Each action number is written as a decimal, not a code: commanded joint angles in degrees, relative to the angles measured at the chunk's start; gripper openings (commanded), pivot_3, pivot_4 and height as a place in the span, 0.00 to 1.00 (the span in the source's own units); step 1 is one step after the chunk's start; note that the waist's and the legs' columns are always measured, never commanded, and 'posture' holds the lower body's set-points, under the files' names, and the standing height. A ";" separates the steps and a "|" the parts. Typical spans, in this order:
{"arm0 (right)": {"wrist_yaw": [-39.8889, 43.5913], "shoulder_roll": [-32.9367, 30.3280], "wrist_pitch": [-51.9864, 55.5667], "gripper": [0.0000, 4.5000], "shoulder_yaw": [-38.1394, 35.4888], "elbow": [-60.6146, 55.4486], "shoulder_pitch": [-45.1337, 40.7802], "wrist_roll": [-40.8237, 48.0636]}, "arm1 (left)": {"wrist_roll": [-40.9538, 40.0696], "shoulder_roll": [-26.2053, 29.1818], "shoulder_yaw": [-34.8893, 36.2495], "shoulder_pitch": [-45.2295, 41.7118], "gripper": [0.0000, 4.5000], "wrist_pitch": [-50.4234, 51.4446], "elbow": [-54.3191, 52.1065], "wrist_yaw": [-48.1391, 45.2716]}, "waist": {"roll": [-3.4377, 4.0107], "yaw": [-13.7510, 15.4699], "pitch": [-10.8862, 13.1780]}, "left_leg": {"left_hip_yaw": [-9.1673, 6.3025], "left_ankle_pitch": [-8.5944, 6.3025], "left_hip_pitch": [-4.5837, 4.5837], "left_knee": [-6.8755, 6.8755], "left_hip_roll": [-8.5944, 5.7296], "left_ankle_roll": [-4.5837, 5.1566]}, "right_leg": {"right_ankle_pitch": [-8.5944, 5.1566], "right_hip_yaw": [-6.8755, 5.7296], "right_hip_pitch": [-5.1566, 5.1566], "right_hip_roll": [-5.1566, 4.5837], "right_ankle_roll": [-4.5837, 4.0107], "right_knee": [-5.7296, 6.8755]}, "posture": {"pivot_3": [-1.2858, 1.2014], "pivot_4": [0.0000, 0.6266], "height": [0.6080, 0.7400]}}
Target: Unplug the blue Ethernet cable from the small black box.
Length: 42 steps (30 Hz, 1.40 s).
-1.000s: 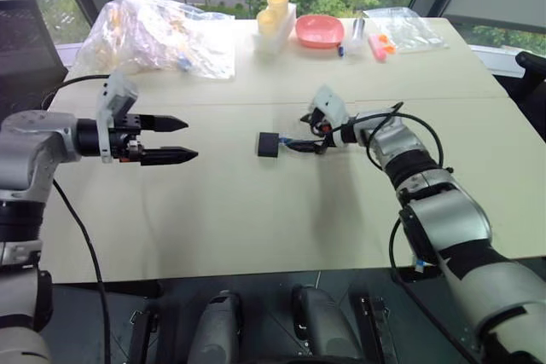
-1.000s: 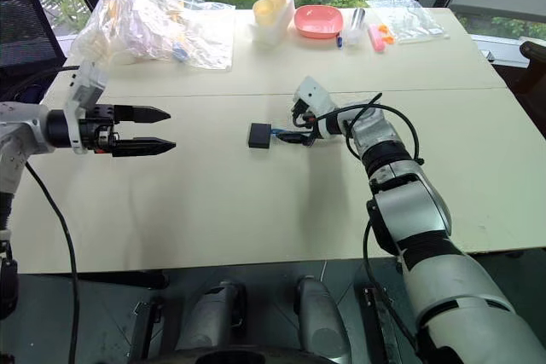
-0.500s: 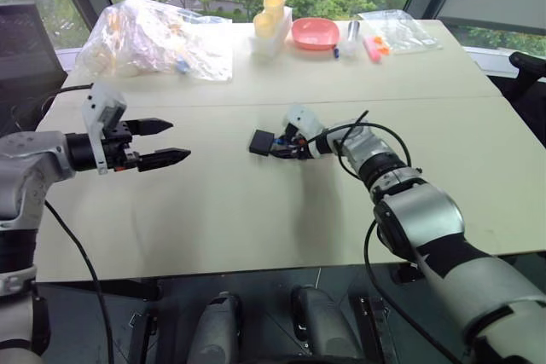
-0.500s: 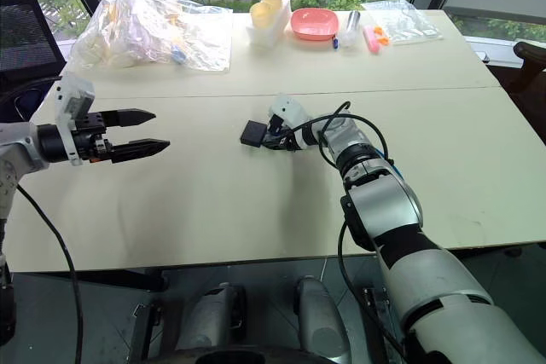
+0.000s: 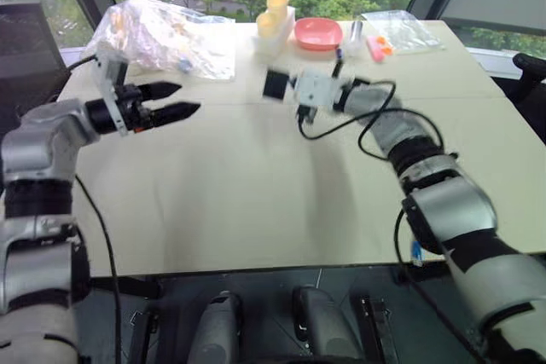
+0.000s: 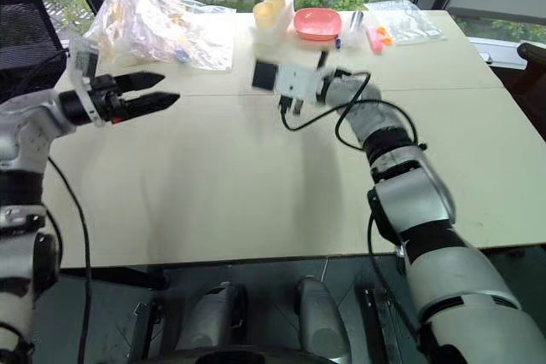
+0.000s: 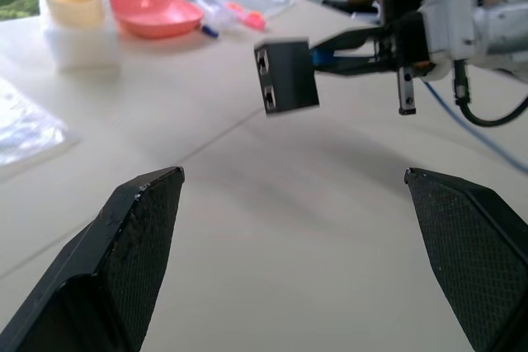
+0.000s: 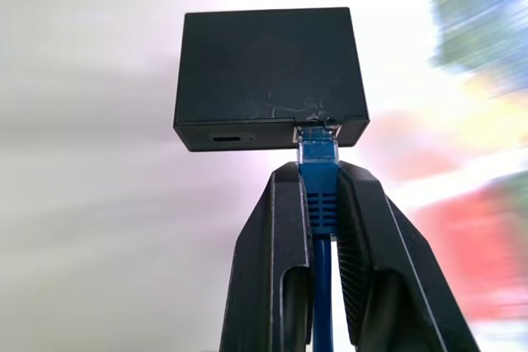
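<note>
Right tool (image 8: 320,204) clenched on the blue Ethernet cable (image 8: 318,172) just behind its plug, which is seated in a socket on the near face of the small black box (image 8: 271,78). The box hangs in the air from the plug, well above the table (image 5: 256,202), with nothing else supporting it. Left tool (image 5: 175,100) released, its fingers spread wide and aimed across the table toward the box, still apart from it; seen along those fingers, the box (image 7: 285,75) shows two more sockets on its facing side.

Handling, as judged: the box looks light and rigid, since the plug alone carries it. Its flat matte sides should suit a pinch across the body, clear of the socket face. The cable is thin and limp, so pulling on the cord would strain it; the stiff boot beside the plug is the better hold. Such plugs usually have a latch tab that may resist a straight pull.
</note>
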 commanded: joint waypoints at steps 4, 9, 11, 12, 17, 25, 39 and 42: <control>-6.63 -5.48 -3.05 0.01 1.88 -26.25 6.96 -9.26 | 4.94 -6.92 -1.01 -17.89 1.00 -6.75 24.97 -3.47 | -0.03 -0.01 -0.02 | -0.09 -0.01 -0.04 -0.13 0.01 0.01 | -0.04 -0.05 -0.03 0.10 0.05 -0.04 | 0.52 0.24 1.00; -5.47 -6.56 -0.20 0.01 1.34 -36.07 10.40 -11.09 | 7.70 -9.31 -1.45 -26.77 1.00 -8.09 36.20 -10.46 | -0.03 -0.10 -0.01 | -0.01 0.00 -0.28 -0.02 -0.02 0.02 | -0.04 0.01 -0.25 0.07 0.06 -0.04 | 0.52 0.24 1.00; -4.75 -6.52 0.99 0.01 1.52 -37.70 11.17 -10.90 | 8.00 -9.49 -1.38 -29.42 1.00 -6.89 37.94 -15.56 | -0.05 -0.09 -0.01 | -0.02 0.00 -0.28 -0.02 -0.02 0.02 | -0.04 0.02 -0.25 0.07 0.06 -0.03 | 0.52 0.24 1.00; -4.56 -6.51 1.45 0.01 1.63 -38.12 11.35 -10.86 | 8.58 -9.55 -1.71 -30.13 1.00 -7.00 38.43 -17.53 | -0.05 -0.07 -0.01 | -0.02 0.00 -0.28 -0.02 -0.02 0.02 | -0.05 0.02 -0.25 0.08 0.06 -0.04 | 0.52 0.24 1.00; -3.98 -6.07 3.32 0.01 1.77 -39.33 11.75 -10.39 | 11.71 -11.23 -1.87 -31.66 1.00 -9.98 40.23 -17.65 | -0.05 0.06 -0.01 | -0.03 0.00 -0.28 -0.01 -0.02 0.02 | -0.05 0.02 -0.23 0.07 0.06 -0.04 | 0.52 0.24 1.00; -0.82 -4.97 5.00 0.01 2.06 -42.02 13.67 -8.61 | 12.33 -13.39 -0.22 -32.54 1.00 -11.36 41.58 -16.83 | -0.05 0.04 0.00 | -0.06 0.00 -0.29 0.02 -0.01 0.03 | -0.05 0.01 -0.24 0.07 0.06 -0.03 | 0.52 0.24 1.00; 1.03 -3.81 7.55 0.00 1.60 -44.05 14.87 -7.31 | 15.58 -13.29 -0.52 -31.54 0.35 -12.55 41.61 -20.18 | -0.05 0.06 0.00 | -0.07 -0.01 -0.29 0.03 -0.01 0.03 | -0.05 0.01 -0.23 0.07 0.06 -0.01 | 0.52 0.24 1.00; 1.12 -3.74 7.67 0.00 1.52 -44.00 14.90 -7.20 | 15.73 -13.23 -0.22 -31.49 0.48 -12.72 41.69 -19.70 | -0.05 0.05 0.00 | -0.07 -0.01 -0.29 0.03 -0.01 0.03 | -0.05 0.01 -0.24 0.07 0.06 -0.01 | 0.52 0.24 1.00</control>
